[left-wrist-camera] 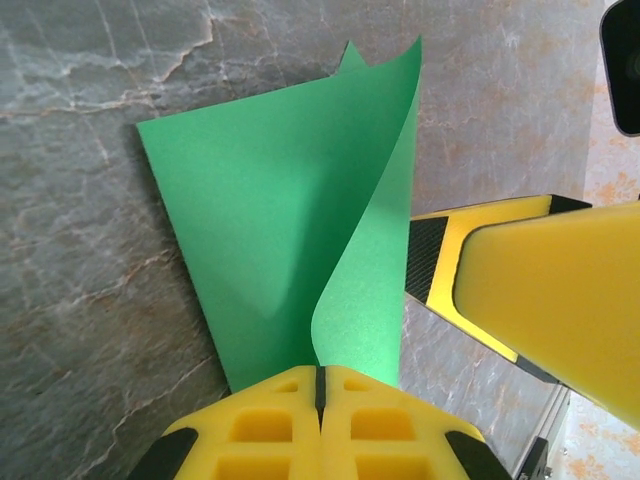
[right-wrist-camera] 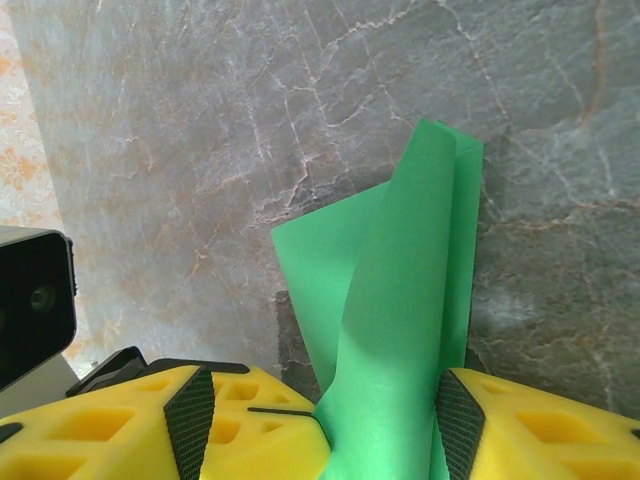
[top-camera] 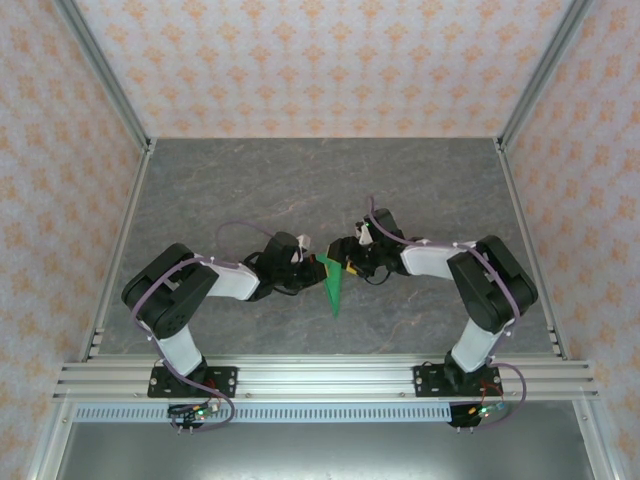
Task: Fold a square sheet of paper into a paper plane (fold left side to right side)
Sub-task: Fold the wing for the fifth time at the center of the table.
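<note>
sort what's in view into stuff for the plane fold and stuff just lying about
For the job: green paper sheet, left gripper pinching it, right gripper open around it.
Just there: grey table, patterned walls, metal rail.

Left arm [top-camera: 175,295]: elbow out to left, white forearm reaching inward toward table centre. Left gripper [left-wrist-camera: 322,385]: yellow fingers pressed flat together, green sheet [left-wrist-camera: 270,230] pinched in seam between them. Right arm [top-camera: 492,282]: mirrored pose, elbow out to right, forearm reaching inward. Right gripper [right-wrist-camera: 325,425]: jaws parted, wide gap between black pads [right-wrist-camera: 190,420], sheet standing in gap against one pad. Wrists close together, grippers facing each other, nearly tip to tip.
</note>
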You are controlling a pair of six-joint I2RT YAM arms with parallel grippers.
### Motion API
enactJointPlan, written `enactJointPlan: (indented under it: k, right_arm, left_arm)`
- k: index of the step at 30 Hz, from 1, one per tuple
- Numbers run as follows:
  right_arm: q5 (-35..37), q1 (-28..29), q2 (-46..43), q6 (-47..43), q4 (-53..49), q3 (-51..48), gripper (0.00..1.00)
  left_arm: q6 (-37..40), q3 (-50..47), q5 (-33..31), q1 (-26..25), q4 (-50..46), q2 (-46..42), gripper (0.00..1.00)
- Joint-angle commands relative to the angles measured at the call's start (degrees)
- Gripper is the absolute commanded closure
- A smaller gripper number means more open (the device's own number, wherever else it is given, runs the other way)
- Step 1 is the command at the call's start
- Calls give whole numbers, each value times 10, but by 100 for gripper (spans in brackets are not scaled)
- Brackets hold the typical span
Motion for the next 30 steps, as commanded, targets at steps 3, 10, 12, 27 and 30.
enactJointPlan:
  k: [3,10,12,27,30]
  right_arm:
    - [11,8,15,-4,-24,23,36]
    - [12,10,17,-7,-29,30,36]
    - [14,12,17,-7,-30,32,36]
    - [36,16,35,-23,-93,45,36]
    - [36,16,36,-23,-93,43,36]
  left_arm:
    - [19,-7,-25,5,-20,-16,100]
    - [23,-9,-28,4,-25,-19,100]
    - [24,-9,-28,5,-26,-18,100]
    - [31,3,-27,4,-24,8,100]
    - [33,6,-28,5,-26,16,100]
